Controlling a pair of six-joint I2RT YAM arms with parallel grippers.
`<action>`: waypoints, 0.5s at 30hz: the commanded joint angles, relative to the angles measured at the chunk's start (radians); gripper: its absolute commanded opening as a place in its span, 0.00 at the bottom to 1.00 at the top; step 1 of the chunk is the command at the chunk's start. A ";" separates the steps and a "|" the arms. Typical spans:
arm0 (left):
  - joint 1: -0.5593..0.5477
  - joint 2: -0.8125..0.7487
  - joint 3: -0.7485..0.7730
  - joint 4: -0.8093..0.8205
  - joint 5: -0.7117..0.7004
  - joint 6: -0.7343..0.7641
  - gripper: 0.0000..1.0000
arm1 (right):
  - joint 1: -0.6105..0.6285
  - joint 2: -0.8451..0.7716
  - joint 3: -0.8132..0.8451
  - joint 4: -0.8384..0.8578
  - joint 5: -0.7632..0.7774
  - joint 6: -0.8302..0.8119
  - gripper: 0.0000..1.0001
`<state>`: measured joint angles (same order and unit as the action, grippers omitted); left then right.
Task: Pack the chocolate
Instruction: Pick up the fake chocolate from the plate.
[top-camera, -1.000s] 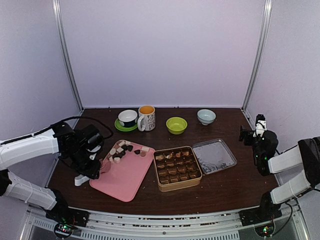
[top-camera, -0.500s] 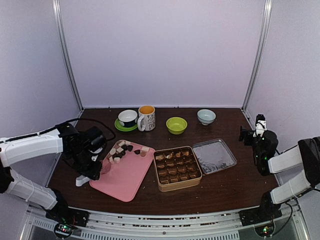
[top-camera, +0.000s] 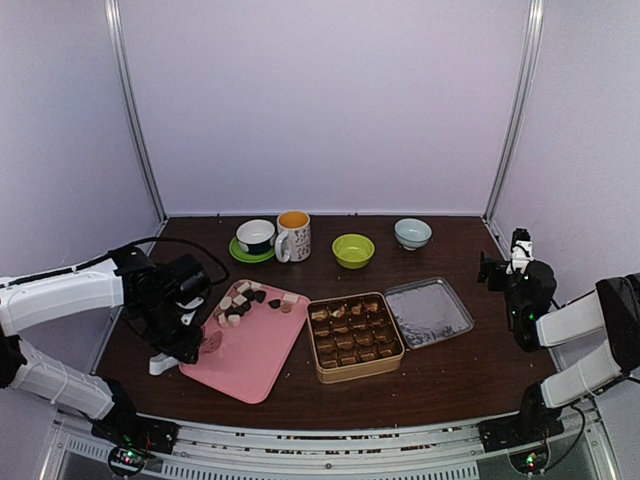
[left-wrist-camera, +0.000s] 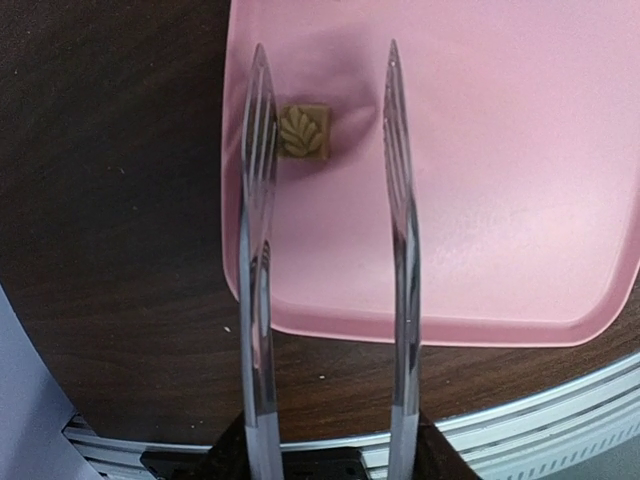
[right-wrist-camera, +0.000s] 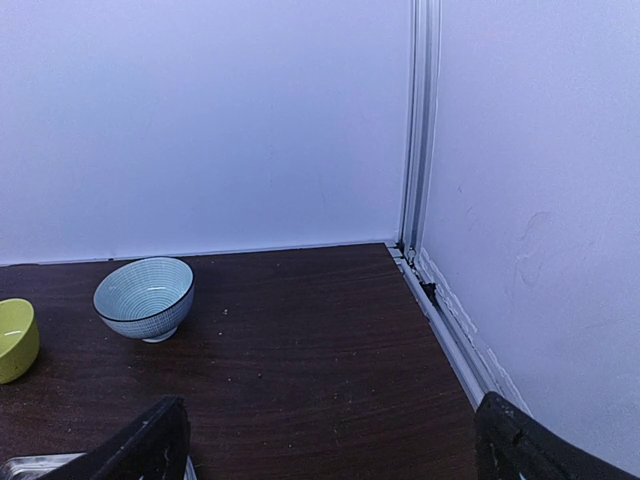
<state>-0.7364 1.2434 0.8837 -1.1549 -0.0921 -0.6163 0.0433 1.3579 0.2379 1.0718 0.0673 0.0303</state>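
Several dark, tan and cream chocolate pieces (top-camera: 245, 298) lie at the far end of a pink tray (top-camera: 258, 355). My left gripper (top-camera: 183, 343) is at the tray's near-left corner and is part open, holding metal tongs (top-camera: 208, 341). In the left wrist view the tongs (left-wrist-camera: 262, 180) stand open over the tray (left-wrist-camera: 500, 200). One tan leaf-stamped chocolate (left-wrist-camera: 303, 131) lies on the tray between the blades, against the left one. The gold tin (top-camera: 355, 335) stands open, with chocolates in its compartments. My right gripper (right-wrist-camera: 330, 440) is open and empty, raised at the right edge.
The tin's lid (top-camera: 428, 311) lies upside down right of the tin. At the back stand a cup on a green saucer (top-camera: 255, 238), a mug (top-camera: 292, 236), a green bowl (top-camera: 353, 250) and a blue bowl (top-camera: 412, 233), the last also in the right wrist view (right-wrist-camera: 144, 297).
My left arm has shifted slightly by the tray's near-left corner, still holding the tongs. The right arm has not moved.
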 joint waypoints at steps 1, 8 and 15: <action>0.008 -0.031 0.003 0.004 0.068 -0.012 0.46 | -0.006 0.001 0.009 0.022 -0.001 0.002 1.00; 0.007 -0.055 0.010 0.029 0.151 -0.001 0.44 | -0.006 0.001 0.009 0.022 0.000 0.002 1.00; 0.007 -0.088 0.025 0.022 0.124 -0.017 0.44 | -0.006 0.001 0.009 0.022 0.000 0.002 1.00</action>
<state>-0.7361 1.1786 0.8841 -1.1469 0.0395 -0.6197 0.0433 1.3579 0.2379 1.0721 0.0677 0.0303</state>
